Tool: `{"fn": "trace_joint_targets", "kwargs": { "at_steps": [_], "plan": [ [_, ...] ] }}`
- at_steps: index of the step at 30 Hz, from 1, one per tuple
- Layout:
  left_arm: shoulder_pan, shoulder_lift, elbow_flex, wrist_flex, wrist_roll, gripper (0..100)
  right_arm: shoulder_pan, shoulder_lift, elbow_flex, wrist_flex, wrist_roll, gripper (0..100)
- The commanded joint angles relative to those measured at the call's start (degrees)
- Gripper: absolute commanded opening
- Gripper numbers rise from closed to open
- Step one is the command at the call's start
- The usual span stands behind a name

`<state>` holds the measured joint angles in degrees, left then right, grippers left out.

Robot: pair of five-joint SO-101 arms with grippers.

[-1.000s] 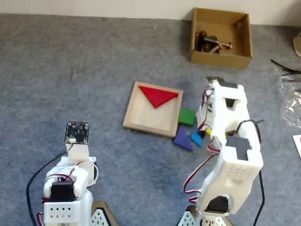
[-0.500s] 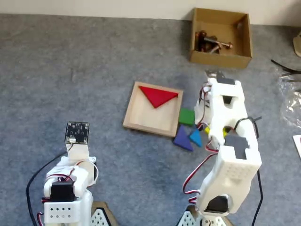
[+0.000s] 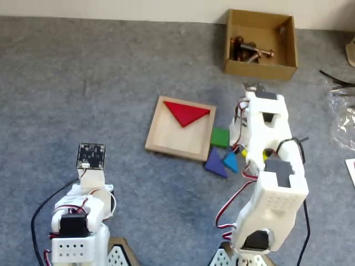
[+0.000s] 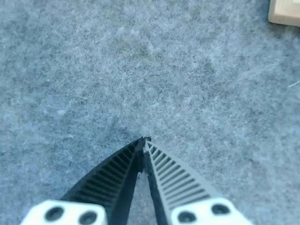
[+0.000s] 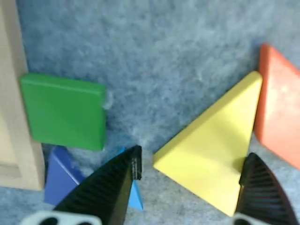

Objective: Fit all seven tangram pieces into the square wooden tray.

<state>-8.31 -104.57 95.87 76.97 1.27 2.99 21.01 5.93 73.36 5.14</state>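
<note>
The square wooden tray lies mid-table with a red triangle in its far part. Beside its right edge sit a green square, a purple piece and a light-blue triangle. My right gripper is open, low over the carpet, its fingers either side of a yellow triangle. An orange piece touches the yellow one. The green square, blue piece and tray edge lie close by. My left gripper is shut over bare carpet, with a tray corner far off.
A cardboard box holding metal parts stands at the back right. Cables and a plastic bag lie at the right edge. Grey carpet stretches open to the left of the tray.
The right arm has shifted slightly toward the back of the table and lowered over the pieces, then held still. The left arm has not moved.
</note>
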Motion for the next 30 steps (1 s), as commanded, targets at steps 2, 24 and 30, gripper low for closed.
{"fn": "trace_joint_targets", "kwargs": {
  "at_steps": [2,24,30],
  "plan": [
    [-0.75,-0.31,1.27,0.26,-0.35,1,2.24,-0.84,-2.86,-0.22,-0.7,32.3],
    [-0.75,-0.31,1.27,0.26,-0.35,1,3.3,-0.92,-0.31,-0.75,-0.18,28.2],
    [-0.75,-0.31,1.27,0.26,-0.35,1,3.3,-0.84,-0.13,-3.03,-0.18,26.6]
  ]
}}
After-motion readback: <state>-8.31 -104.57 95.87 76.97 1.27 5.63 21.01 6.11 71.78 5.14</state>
